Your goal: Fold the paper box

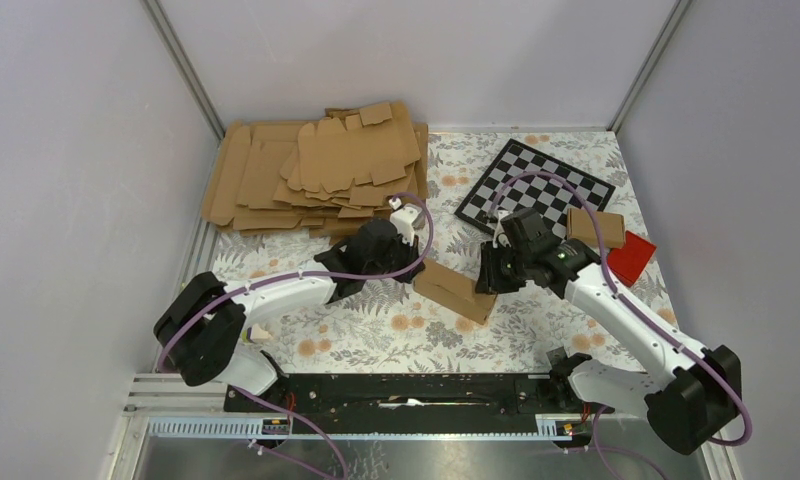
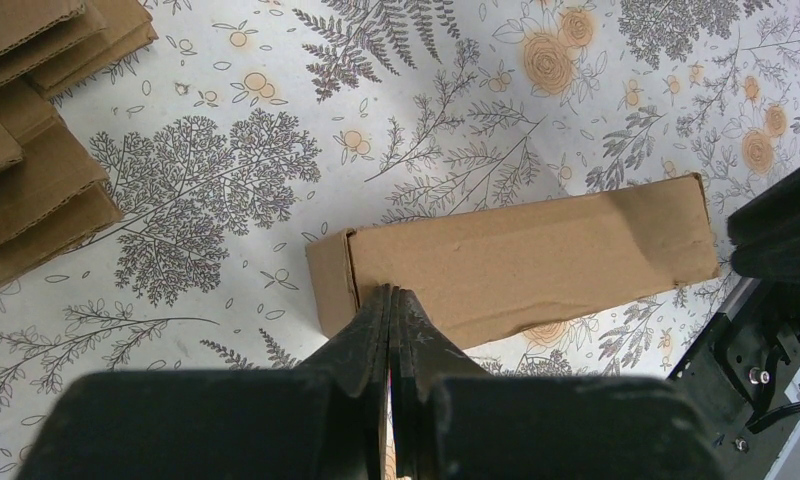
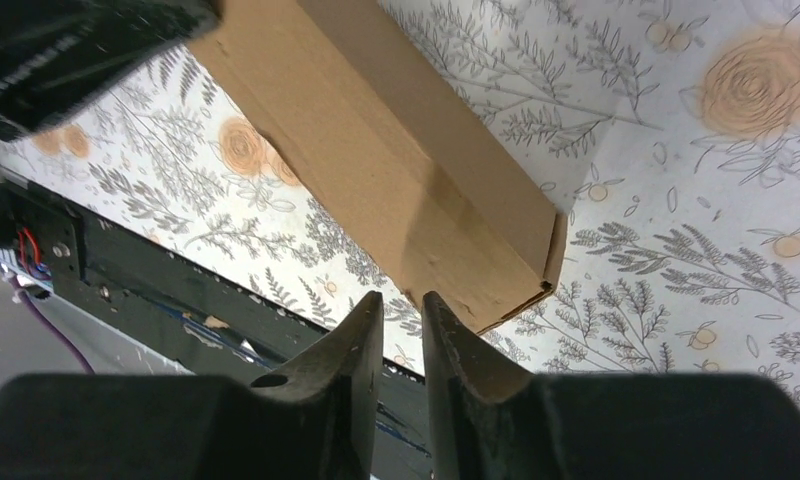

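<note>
The paper box (image 1: 456, 290) is a slim brown carton lying flat and slanted on the flowered table cover, between the two arms. In the left wrist view the paper box (image 2: 516, 262) runs from centre to right, and my left gripper (image 2: 393, 292) is shut with nothing between its fingers, its tips over the box's left end. The top view puts that left gripper (image 1: 416, 268) at the carton's upper left end. My right gripper (image 3: 401, 298) stands open by a narrow gap, empty, just short of the near corner of the paper box (image 3: 396, 170). My right gripper (image 1: 488, 275) sits at the carton's right end.
A thick stack of brown card sheets (image 1: 316, 175) lies at the back left. At the back right are a checkerboard (image 1: 534, 188), a small brown carton (image 1: 596, 226) and a red block (image 1: 631, 257). A black rail (image 1: 406, 390) runs along the near edge.
</note>
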`<state>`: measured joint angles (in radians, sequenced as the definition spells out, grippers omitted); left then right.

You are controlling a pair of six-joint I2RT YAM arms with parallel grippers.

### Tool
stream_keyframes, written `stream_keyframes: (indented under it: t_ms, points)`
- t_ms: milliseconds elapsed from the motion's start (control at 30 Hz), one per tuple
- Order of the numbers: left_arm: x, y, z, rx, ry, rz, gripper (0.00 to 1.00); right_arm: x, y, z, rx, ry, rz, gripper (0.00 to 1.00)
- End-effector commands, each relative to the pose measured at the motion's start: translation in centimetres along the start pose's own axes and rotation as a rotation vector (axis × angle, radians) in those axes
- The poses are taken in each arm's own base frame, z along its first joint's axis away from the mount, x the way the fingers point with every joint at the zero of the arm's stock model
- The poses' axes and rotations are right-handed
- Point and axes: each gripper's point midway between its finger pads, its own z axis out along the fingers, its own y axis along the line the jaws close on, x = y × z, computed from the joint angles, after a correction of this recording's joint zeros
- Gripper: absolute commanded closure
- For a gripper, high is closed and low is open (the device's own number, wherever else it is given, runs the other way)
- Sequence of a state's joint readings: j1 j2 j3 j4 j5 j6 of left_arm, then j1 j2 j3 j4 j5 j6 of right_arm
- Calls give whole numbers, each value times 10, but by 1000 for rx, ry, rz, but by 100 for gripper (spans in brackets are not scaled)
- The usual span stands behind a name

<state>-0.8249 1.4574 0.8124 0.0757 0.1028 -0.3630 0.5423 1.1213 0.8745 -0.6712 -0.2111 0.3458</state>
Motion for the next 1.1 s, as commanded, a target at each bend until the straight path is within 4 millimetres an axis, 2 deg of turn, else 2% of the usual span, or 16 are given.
stream_keyframes:
  t_ms: [0,100,133,300,467,500,533,700,733,767,833,967,1033,1067]
  points:
    - [10,3,5,8,22,-9,100,-15,-1,-18,40,-82,4,76]
    - [8,2,5,8,19,-4,100,0,-17,-8,102,-46,33,98]
    - [7,2,4,8,20,-3,100,4,-22,-5,124,-33,47,100]
    - [5,1,3,8,22,4,100,19,-39,9,185,-15,94,100]
    - [2,1,2,3,12,7,100,15,-43,10,216,-21,98,100]
    - [1,2,2,1,8,6,100,12,-40,9,203,-25,84,97]
    - [0,1,1,1,4,5,100,7,-35,6,179,-37,62,89]
    - [-17,1,-15,-13,-74,7,100,-24,4,-22,7,-121,-74,16]
    - [-21,1,-21,-21,-98,5,100,-29,9,-25,-12,-135,-84,8]
    - [-21,4,-26,-36,-115,1,100,-34,16,-28,-39,-148,-98,3]
    - [-28,5,-39,-45,-165,-1,94,-39,28,-29,-100,-146,-131,0]
    - [-43,17,-68,-123,-261,-17,71,-47,48,-19,-166,-108,-223,0]
    - [-48,23,-79,-161,-294,-18,62,-48,54,-8,-120,-97,-313,0]
    - [-49,27,-83,-184,-306,-20,53,-48,53,-2,-82,-92,-357,0]
